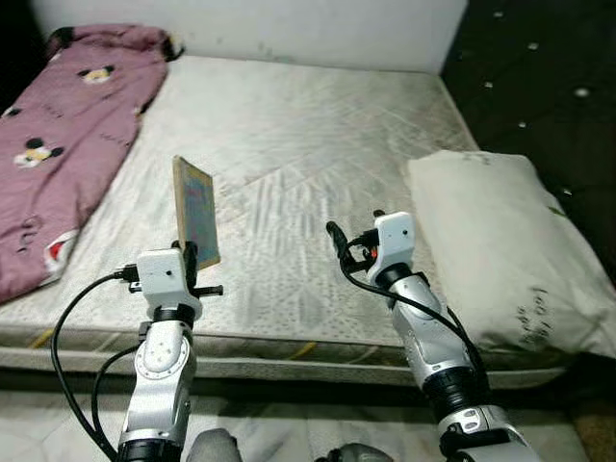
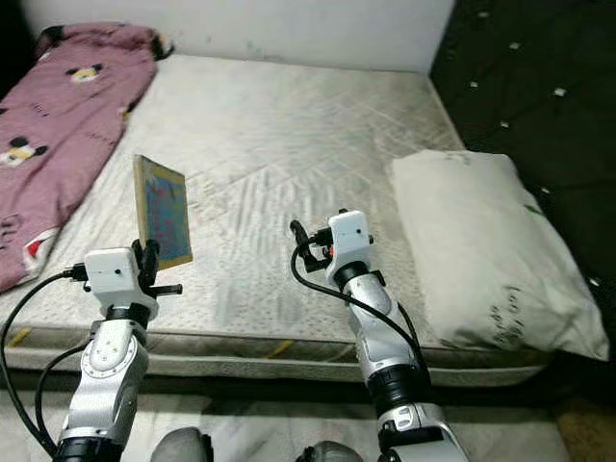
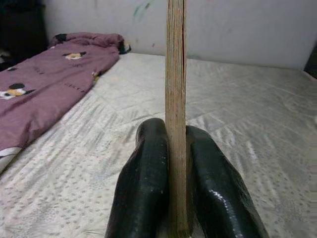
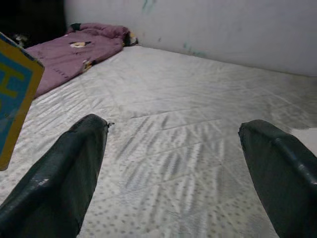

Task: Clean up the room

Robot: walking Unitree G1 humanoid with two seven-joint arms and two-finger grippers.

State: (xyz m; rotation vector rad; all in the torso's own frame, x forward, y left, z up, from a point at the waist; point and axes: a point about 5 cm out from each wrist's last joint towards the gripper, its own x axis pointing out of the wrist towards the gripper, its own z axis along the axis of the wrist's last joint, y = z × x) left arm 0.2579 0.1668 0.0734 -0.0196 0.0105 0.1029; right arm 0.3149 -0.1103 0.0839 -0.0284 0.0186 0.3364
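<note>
1. left gripper (image 1: 195,258), lower left of frame, clamps a thin book (image 1: 195,211) upright over the mattress (image 1: 289,144) edge.
2. right gripper (image 4: 173,144), lower centre, fingers wide apart, holding nothing.
3. pillow (image 1: 500,241) at right has dark writing, too small to read.
4. pink cartoon-mouse blanket (image 1: 67,125) upper left.

Colours on the bed

A pale grey quilted mattress (image 1: 318,144) carries a mauve cartoon-mouse blanket (image 1: 67,125) along its left edge, an off-white pillow (image 1: 510,250) at its right edge, and a yellow-bordered blue book (image 2: 162,212).
</note>
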